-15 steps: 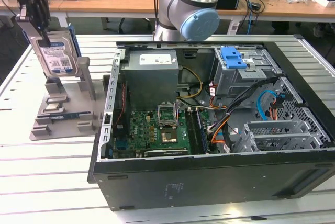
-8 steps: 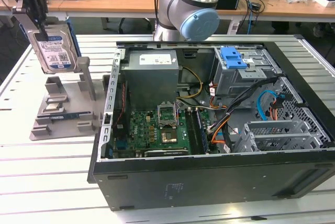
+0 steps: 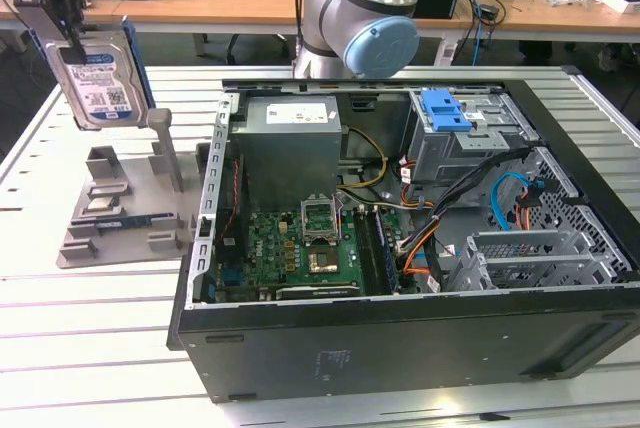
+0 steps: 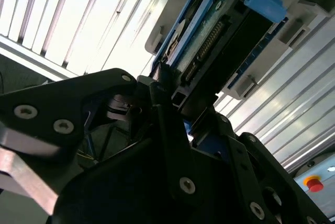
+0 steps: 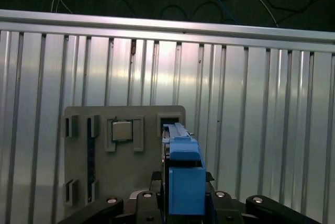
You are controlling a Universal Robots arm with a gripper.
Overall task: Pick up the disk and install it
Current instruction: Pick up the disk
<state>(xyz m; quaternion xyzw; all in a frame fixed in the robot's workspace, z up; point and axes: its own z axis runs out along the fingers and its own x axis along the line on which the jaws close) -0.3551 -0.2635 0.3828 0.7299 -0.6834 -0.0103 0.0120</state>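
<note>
gripper [image 3: 62,10] is clamping the disk [image 3: 100,83] by its upper end | disk is hanging upright in the air — label facing the camera — above the grey stand [image 3: 115,218] at the exterior view's left | open case [image 3: 400,348] is sitting just beside the stand on the slatted table [image 3: 90,328]

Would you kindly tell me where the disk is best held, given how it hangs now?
By its upper end, from above, as the pincer holds it: the disk hangs near upright, its two broad flat faces giving parallel clamping surfaces, with its lower end free.
</note>
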